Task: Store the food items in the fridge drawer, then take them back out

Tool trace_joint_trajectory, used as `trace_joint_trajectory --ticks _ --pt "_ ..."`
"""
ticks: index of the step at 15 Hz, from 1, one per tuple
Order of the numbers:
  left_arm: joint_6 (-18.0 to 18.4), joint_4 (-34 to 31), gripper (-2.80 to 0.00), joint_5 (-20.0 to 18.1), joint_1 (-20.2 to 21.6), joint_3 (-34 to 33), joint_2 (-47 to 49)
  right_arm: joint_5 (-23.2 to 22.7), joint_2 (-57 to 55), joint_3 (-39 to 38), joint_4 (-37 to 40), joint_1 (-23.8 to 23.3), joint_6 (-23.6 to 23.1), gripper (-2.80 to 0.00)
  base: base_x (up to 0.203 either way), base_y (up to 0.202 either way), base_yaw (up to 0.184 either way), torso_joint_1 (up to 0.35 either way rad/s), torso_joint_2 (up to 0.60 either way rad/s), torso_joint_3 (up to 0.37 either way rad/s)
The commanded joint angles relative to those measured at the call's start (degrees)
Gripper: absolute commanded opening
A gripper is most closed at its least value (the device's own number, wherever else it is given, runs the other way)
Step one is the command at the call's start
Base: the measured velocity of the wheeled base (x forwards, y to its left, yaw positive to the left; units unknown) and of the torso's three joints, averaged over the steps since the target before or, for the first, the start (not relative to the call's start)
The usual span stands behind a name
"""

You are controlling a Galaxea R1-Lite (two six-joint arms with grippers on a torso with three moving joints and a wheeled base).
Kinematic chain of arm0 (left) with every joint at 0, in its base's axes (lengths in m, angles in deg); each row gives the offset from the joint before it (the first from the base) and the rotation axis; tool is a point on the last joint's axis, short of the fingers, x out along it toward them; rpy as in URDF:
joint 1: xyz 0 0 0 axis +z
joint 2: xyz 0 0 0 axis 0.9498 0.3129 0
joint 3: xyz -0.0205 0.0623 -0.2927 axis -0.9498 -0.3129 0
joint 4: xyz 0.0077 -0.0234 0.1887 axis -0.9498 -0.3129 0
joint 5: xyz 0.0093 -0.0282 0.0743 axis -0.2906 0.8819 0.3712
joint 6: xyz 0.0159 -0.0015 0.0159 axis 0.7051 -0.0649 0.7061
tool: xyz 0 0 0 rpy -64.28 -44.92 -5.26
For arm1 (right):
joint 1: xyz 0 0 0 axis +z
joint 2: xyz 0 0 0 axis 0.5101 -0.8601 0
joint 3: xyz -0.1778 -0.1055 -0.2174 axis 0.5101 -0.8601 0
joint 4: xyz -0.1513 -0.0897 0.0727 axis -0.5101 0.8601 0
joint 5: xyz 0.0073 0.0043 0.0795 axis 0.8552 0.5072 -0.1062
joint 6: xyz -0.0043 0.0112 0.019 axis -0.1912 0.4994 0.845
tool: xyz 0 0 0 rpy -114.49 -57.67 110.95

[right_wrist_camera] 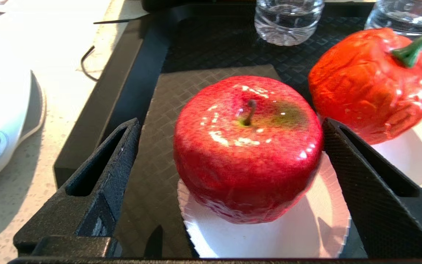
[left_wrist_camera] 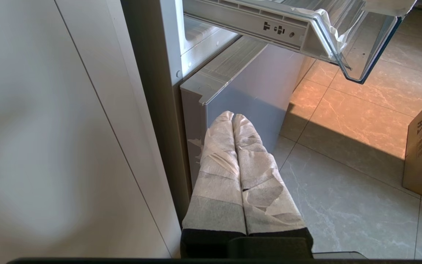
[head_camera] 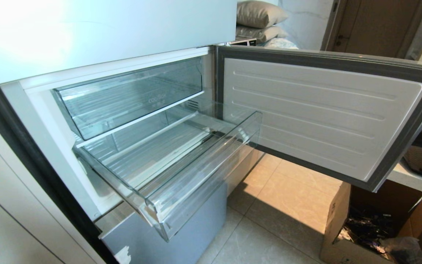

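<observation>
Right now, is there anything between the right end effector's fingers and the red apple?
No. In the right wrist view the open right end effector straddles the apple; only bare gaps separate it from both fingers.

**Setting: a lived-in home, kitchen corner**

Landmark: a fridge [head_camera: 86, 33] with its lower door [head_camera: 324, 113] swung open and a clear fridge drawer [head_camera: 167, 165] pulled out. Beyond the door: stacked pillows [head_camera: 260, 20] and a brown room door [head_camera: 376, 25]. Below the open door: a tiled floor [head_camera: 269, 227] and an open cardboard box [head_camera: 343, 227] of clutter.
</observation>
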Motion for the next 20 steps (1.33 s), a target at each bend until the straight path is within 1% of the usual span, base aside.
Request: trace_joint_trajectory --ticks 1,15,16,20 --pt "-0.02 -0.03 -2.8 0.02 0.01 -0.01 -0.02 -0.09 0.16 -0.32 -0.33 -0.06 0.03 0.0 0.0 0.0 0.0 0.0 0.0 0.0" --pt "-0.02 -0.07 -2.8 0.02 0.01 -0.01 -0.02 -0.09 -1.84 1.33 -0.42 -0.32 -0.15 0.0 0.0 0.0 0.0 0.0 0.0 0.0" --pt "-0.02 0.01 -2.8 0.02 0.01 -0.01 -0.02 -0.04 -2.02 1.49 -0.42 -0.32 -0.07 -2.8 0.0 0.0 0.0 0.0 0.0 0.0" --pt "-0.02 -0.04 -2.8 0.02 0.01 -0.01 -0.02 0.21 -1.98 1.75 -0.42 -0.4 -0.06 -2.8 0.0 0.0 0.0 0.0 0.0 0.0"
